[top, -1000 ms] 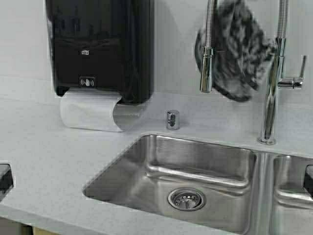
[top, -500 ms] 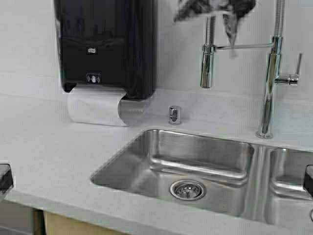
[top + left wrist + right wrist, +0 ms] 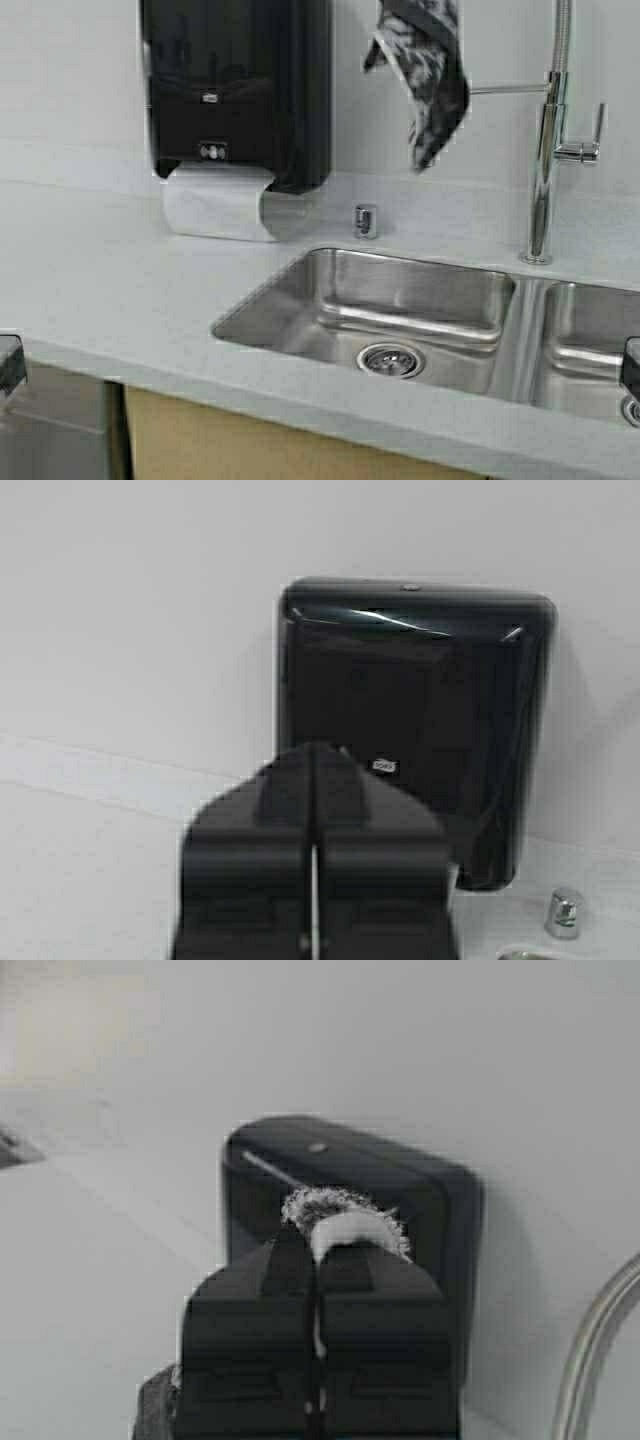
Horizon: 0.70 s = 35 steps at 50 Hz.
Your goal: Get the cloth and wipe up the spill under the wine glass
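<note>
The cloth (image 3: 425, 80), dark with a pale print, hangs limp from the top edge of the high view, left of the faucet's upright pipe. In the right wrist view my right gripper (image 3: 318, 1248) is shut on it, and a fuzzy fold with a pale hem (image 3: 348, 1222) pokes out past the fingertips. My left gripper (image 3: 315, 755) is shut with nothing in it and faces the black dispenser. Neither gripper shows in the high view. The wine glass and the spill are out of view.
A black paper-towel dispenser (image 3: 240, 90) hangs on the wall with a paper sheet (image 3: 215, 205) curling out below. A steel double sink (image 3: 330, 275) is set in the pale counter (image 3: 100, 290). The chrome faucet (image 3: 545, 170) stands behind it, with a small chrome knob (image 3: 366, 221) near the wall.
The robot has moved: the scene shifts right and the counter's front edge comes into view. The cloth has come off the faucet, risen, and now hangs free.
</note>
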Motion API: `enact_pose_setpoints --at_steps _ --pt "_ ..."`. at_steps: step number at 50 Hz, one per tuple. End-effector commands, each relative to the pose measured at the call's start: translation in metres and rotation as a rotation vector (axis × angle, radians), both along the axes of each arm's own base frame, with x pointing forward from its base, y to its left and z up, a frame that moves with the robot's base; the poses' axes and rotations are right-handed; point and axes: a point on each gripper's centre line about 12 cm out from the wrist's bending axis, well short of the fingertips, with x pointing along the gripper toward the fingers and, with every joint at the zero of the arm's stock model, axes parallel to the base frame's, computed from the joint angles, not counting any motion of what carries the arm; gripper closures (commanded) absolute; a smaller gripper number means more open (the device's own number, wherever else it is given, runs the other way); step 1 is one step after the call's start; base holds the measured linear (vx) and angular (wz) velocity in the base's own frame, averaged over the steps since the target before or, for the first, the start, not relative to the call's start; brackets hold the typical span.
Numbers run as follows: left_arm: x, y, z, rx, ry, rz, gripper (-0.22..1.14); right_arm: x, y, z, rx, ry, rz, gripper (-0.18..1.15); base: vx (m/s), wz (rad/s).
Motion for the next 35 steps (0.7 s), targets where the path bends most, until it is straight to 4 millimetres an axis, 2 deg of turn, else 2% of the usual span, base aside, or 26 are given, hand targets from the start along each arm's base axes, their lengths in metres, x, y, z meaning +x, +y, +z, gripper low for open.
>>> enact_pose_setpoints --at_steps 1,11,25,35 --pt "0.001 0.000 0.004 -0.005 -0.008 -0.001 0.89 -0.010 -0.001 0.000 -0.002 -0.003 0.014 0.91 -0.15 0.14" --pt "0.001 0.000 0.004 -0.014 -0.009 -0.001 0.89 -0.018 -0.005 -0.017 -0.022 0.027 0.014 0.91 -0.13 0.22" --pt "0.001 0.000 0.005 -0.014 -0.012 -0.001 0.89 -0.020 -0.006 -0.030 -0.037 0.052 0.014 0.91 -0.09 0.29" --pt "0.001 0.000 0.006 -0.014 -0.014 -0.001 0.89 -0.021 -0.007 -0.059 -0.067 0.103 0.014 0.91 -0.06 0.45"
